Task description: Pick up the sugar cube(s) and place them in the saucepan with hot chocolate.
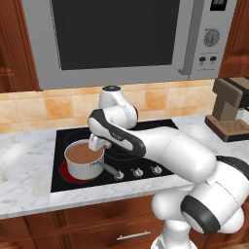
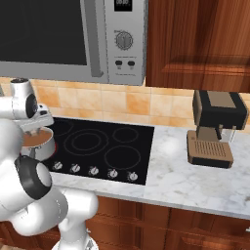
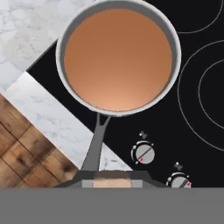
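Fingers [image 3: 114, 177] are pinched tight on something small and pale, can't tell what, hanging just beside the saucepan [image 1: 84, 159], above its handle. No readable writing anywhere; the microwave [image 2: 73, 34] display is too blurry. Arm [image 1: 146, 143] bends forward over the stove [image 2: 105, 149], hand pointing straight down. Pan sits on the front left burner, glowing red underneath, full of brown liquid, handle toward the knobs [image 3: 143, 153]. Coffee machine [image 2: 215, 128] stands off right on the counter [image 2: 195, 180].
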Motion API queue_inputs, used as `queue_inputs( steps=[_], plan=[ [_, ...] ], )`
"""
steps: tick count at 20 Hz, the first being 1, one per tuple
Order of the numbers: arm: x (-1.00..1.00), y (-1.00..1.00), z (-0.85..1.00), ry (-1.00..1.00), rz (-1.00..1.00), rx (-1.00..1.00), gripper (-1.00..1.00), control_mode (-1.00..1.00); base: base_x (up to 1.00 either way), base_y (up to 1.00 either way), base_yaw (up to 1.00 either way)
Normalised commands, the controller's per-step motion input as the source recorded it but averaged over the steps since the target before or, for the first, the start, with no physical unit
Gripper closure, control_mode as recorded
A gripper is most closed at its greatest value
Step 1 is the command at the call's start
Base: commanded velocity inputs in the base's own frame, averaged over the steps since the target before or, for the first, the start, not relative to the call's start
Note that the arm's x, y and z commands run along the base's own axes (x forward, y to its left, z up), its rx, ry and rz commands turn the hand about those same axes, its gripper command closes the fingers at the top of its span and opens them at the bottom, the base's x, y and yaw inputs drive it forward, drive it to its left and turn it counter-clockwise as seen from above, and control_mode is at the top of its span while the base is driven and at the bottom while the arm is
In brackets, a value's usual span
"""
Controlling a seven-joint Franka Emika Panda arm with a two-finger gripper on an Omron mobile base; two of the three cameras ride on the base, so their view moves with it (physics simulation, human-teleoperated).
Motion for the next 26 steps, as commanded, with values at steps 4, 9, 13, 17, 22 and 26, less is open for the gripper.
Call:
queue_inputs(
  steps=[4, 9, 13, 17, 22, 26],
  plan=[
    [0.33, 0.39, -0.06, 0.00, 0.00, 0.00, 1.00, -1.00, 0.00, 0.00, 0.00],
    [0.36, 0.35, -0.13, 0.00, 0.00, 0.00, 1.00, -1.00, 0.00, 0.00, 0.00],
    [0.19, 0.24, -0.07, 0.00, 0.00, 0.00, 1.00, -1.00, 0.00, 0.00, 0.00],
    [0.01, 0.01, -0.14, 0.00, 0.00, 0.00, 1.00, -1.00, 0.00, 0.00, 0.00],
    [0.00, 0.00, -0.17, 0.00, 0.00, 0.00, 1.00, -1.00, 0.00, 0.00, 0.00],
    [0.00, 0.00, -0.18, 0.00, 0.00, 0.00, 1.00, -1.00, 0.00, 0.00, 0.00]
  ],
)
